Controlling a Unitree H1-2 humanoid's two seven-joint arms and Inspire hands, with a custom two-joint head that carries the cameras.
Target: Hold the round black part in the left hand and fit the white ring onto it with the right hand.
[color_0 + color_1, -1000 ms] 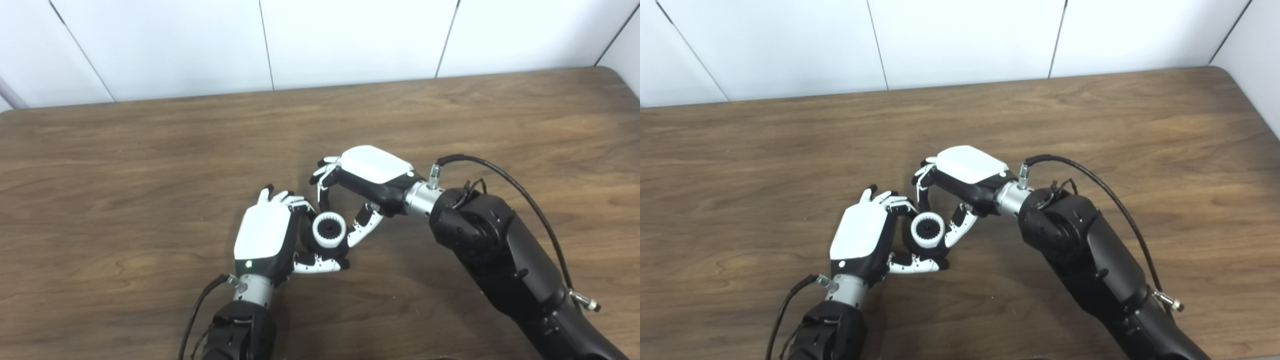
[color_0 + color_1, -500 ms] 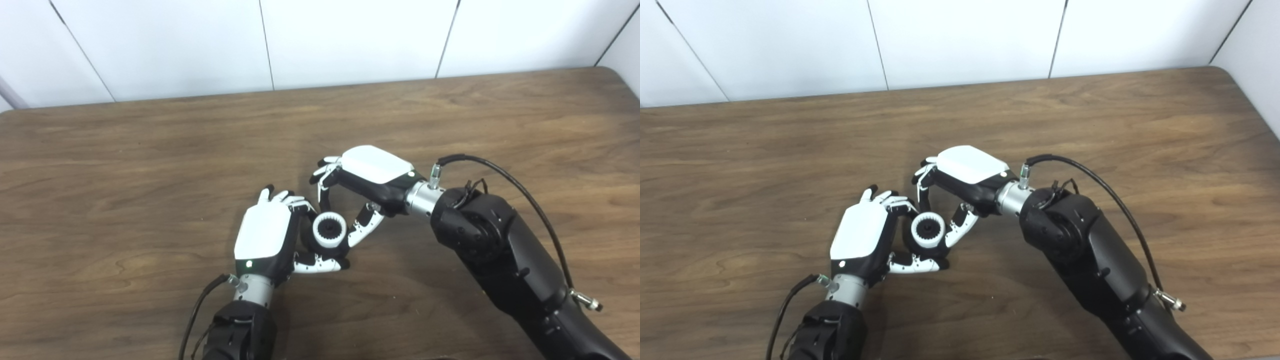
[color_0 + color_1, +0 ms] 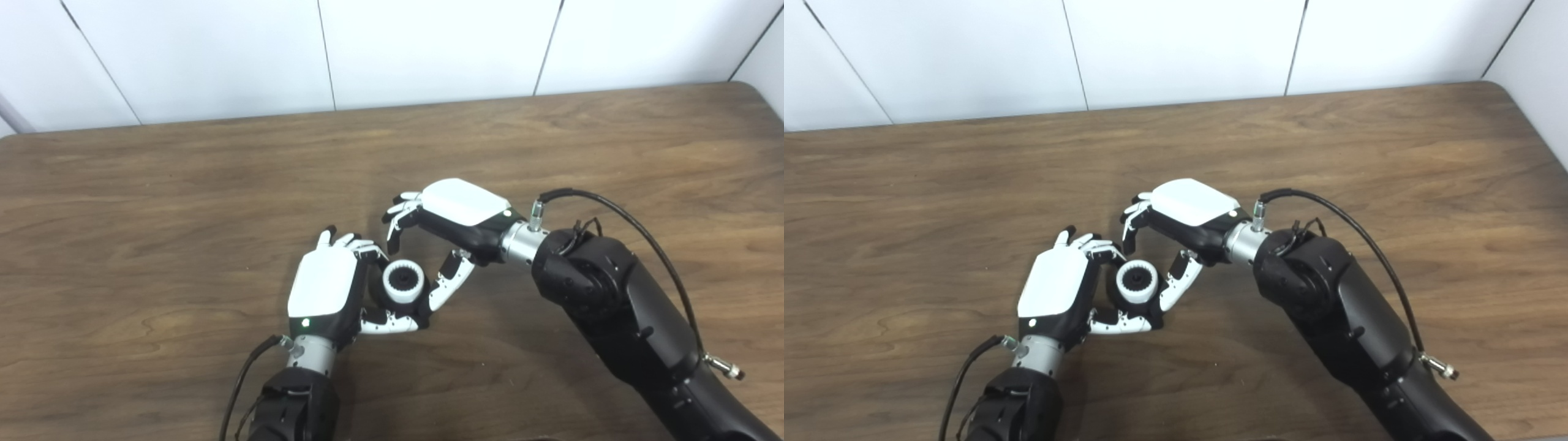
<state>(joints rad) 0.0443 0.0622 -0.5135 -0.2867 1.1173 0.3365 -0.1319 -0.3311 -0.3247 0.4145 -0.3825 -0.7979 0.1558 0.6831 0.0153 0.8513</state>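
The left hand (image 3: 323, 293) curls its fingers (image 3: 361, 248) and thumb around the round black part (image 3: 381, 295), with the white ring (image 3: 403, 282) seated on top. Just beside the ring, the right hand (image 3: 456, 211) hovers with fingers spread, empty, above the wooden table (image 3: 153, 196)

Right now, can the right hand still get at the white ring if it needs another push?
Probably yes. The right hand hangs open beside the white ring, its thumb nearly touching. The ring sits on the black part in the left hand, its top face uncovered.
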